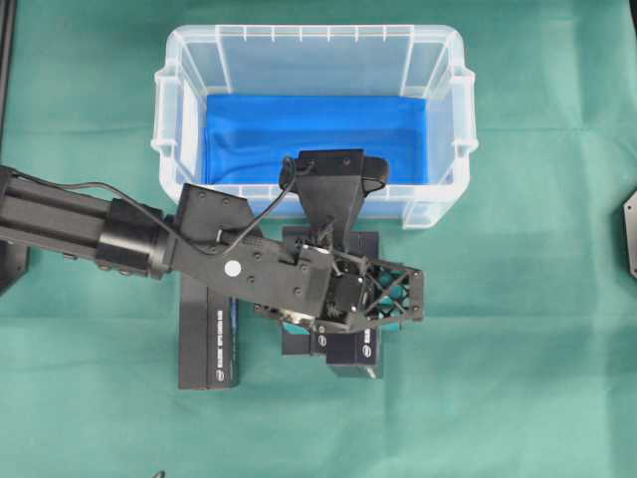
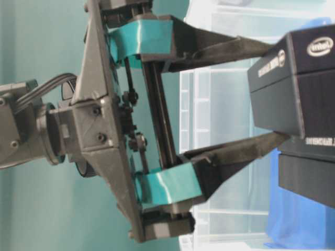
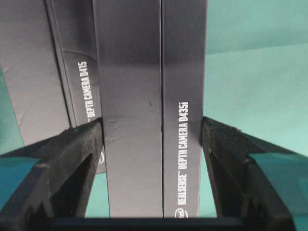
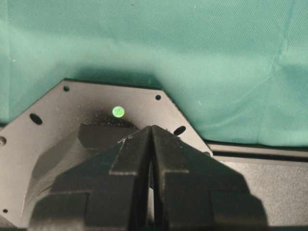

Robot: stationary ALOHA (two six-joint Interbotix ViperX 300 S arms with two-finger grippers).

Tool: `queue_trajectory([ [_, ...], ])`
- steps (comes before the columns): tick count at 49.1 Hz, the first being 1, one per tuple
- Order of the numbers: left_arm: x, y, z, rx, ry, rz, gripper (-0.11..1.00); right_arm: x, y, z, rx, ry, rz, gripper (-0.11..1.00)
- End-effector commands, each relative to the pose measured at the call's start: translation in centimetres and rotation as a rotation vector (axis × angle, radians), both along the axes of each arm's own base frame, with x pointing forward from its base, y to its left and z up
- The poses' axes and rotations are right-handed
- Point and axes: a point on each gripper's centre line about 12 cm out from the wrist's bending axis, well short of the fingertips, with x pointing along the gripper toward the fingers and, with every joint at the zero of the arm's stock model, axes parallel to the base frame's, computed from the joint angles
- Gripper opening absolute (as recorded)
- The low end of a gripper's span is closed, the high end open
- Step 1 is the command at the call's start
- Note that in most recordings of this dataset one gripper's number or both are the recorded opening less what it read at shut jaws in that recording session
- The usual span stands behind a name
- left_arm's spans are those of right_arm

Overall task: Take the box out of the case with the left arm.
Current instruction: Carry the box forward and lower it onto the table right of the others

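While the clear case (image 1: 314,60) sits at the far side of the green cloth (image 1: 537,349) with only its blue lining (image 1: 309,134) inside, the dark box (image 3: 149,106) is already outside it, in front of the near wall. The left gripper (image 3: 151,139) is clamped across the box's narrow width: in the left wrist view one black finger (image 3: 77,154) presses its left side and the other presses the right side, beside white lettering that reads "DEPTH CAMERA D435i". From table level the same box (image 2: 293,78) sits between the fingertips, above another dark box (image 2: 309,172), and teal tape wraps the base of each finger. From overhead, the left arm (image 1: 149,244) reaches in from the left edge and covers most of the held box, while a longer dark box (image 1: 206,334) lies flat on the cloth just beside it. The right gripper (image 4: 151,144) has its fingers pressed together, holding nothing, above a black plate (image 4: 57,120).
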Motion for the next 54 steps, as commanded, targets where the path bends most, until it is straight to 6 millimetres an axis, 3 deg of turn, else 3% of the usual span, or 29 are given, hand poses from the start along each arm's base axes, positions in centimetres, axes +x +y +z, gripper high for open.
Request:
queue_trajectory([
  [1, 0.14, 0.21, 1.50, -0.009, -0.050, 0.002, 0.60, 0.31, 0.00, 0.80, 0.002, -0.022, -0.003, -0.01],
  [44, 0.57, -0.34, 1.65, -0.038, -0.120, -0.019, 0.60, 0.31, -0.02, 0.80, 0.000, -0.022, -0.003, -0.01],
  [54, 0.64, -0.36, 2.02, -0.039, -0.131, -0.022, 0.94, 0.31, -0.02, 0.80, 0.000, -0.022, -0.003, -0.01],
])
